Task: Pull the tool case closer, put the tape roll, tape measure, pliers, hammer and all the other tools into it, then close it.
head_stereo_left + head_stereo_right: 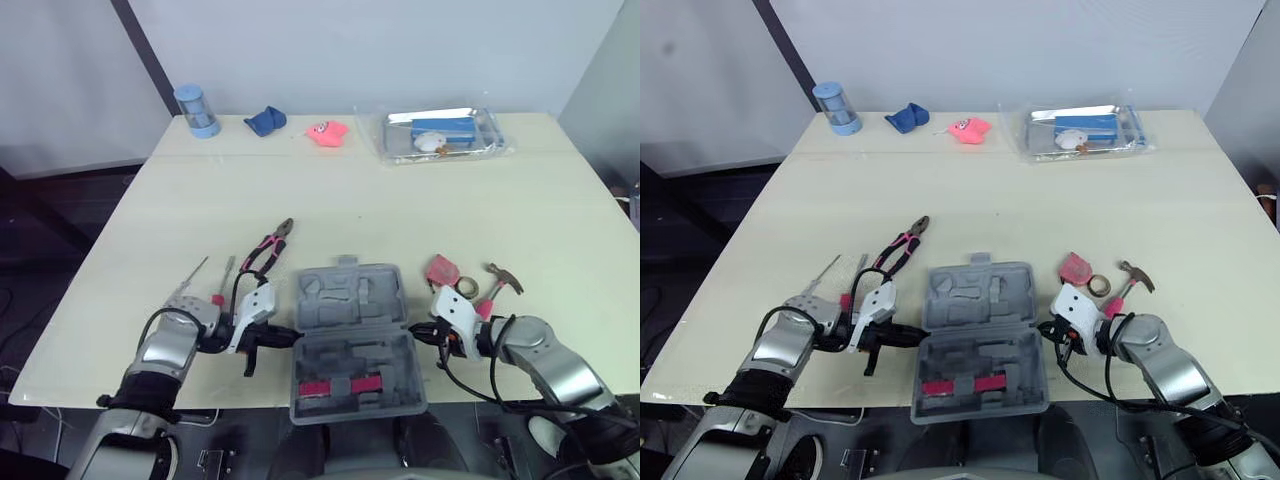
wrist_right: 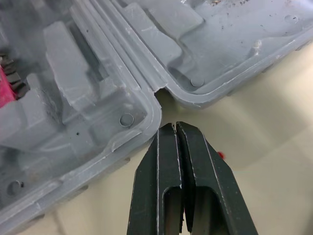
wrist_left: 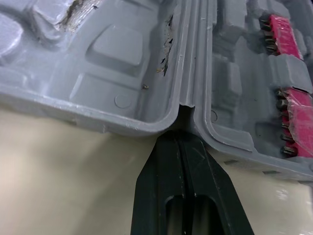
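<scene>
One pale table [image 1: 400,200] spans middle of frame. Grey tool case [image 1: 350,335] lies open at lower centre, near front edge, pink strips in nearer half. Left gripper [image 1: 290,337] at case's left hinge end, fingers pressed together, tips at hinge notch. Right gripper [image 1: 415,333] at right hinge end, fingers likewise together, just short of notch. Pliers [image 1: 268,247] upper left of case. Hammer [image 1: 497,280], pink tape measure [image 1: 442,269], tape roll [image 1: 466,287] clustered lower right, beside case.
</scene>
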Robot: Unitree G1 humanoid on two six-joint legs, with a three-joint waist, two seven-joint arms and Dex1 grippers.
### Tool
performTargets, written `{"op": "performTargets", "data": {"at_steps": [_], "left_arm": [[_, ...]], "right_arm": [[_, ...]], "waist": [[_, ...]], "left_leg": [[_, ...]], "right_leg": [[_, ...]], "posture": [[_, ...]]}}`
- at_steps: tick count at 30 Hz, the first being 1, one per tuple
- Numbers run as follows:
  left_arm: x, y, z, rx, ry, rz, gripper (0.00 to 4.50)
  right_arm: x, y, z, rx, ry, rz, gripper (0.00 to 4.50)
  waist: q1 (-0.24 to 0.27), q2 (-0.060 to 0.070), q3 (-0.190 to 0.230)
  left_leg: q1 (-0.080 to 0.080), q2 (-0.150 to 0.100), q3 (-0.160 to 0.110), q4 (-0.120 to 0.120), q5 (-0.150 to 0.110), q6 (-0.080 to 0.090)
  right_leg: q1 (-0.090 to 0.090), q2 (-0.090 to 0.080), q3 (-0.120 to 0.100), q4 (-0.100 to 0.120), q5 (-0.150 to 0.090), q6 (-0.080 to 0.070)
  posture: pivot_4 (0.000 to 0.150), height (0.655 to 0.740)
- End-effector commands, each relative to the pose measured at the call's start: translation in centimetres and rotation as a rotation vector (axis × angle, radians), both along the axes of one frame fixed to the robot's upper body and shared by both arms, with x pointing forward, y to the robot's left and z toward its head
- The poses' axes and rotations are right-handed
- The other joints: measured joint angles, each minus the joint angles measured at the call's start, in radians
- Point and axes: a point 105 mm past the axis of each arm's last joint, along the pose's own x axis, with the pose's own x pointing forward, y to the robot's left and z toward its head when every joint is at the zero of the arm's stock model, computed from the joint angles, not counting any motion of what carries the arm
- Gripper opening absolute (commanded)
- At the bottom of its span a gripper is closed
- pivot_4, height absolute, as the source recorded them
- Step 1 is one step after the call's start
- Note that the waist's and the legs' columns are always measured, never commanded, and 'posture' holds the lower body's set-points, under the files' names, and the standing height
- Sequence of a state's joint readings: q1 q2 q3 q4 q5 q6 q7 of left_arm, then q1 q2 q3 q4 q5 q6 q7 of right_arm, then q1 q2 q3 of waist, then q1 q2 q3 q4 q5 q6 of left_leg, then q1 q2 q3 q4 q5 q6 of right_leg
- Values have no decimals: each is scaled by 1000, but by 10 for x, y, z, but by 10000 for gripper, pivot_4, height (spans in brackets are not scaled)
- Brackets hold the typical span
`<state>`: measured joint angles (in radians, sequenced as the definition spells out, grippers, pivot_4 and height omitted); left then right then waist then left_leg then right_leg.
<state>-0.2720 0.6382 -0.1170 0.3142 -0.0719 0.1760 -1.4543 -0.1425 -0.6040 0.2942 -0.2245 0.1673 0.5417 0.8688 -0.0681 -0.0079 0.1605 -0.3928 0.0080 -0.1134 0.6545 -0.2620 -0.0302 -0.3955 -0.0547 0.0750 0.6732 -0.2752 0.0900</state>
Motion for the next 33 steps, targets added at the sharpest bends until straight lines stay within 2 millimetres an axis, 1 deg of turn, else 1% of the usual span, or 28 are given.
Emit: {"op": "performTargets", "data": {"at_steps": [1,4,18,27,31,33], "left_arm": [[-11,-2,-8,22,43,-25,0],[-15,-2,-10,40,44,-48,0],[-20,-4,-15,46,48,-73,0],[-19,-2,-17,55,44,-74,0],[-18,1,-17,61,44,-52,0],[-15,5,-15,63,30,-31,0]], "right_arm": [[-5,6,12,38,-18,43,547],[-9,5,11,34,-2,49,547],[-20,4,6,34,65,49,547],[-14,-1,7,16,34,25,547],[-12,-6,7,6,21,4,547],[-12,-12,8,3,20,-13,547]], "waist": [[2,0,0],[2,0,0],[2,0,0],[3,0,0],[4,0,0],[7,0,0]], "left_leg": [[0,0,0,0,0,0],[0,0,0,0,0,0],[0,0,0,0,0,0],[0,0,0,0,0,0],[0,0,0,0,0,0],[0,0,0,0,0,0]], "right_leg": [[0,0,0,0,0,0],[0,0,0,0,0,0],[0,0,0,0,0,0],[0,0,0,0,0,0],[0,0,0,0,0,0],[0,0,0,0,0,0]], "posture": [[1500,7400],[1500,7400],[1500,7400],[1500,7400],[1500,7400],[1500,7400]]}}
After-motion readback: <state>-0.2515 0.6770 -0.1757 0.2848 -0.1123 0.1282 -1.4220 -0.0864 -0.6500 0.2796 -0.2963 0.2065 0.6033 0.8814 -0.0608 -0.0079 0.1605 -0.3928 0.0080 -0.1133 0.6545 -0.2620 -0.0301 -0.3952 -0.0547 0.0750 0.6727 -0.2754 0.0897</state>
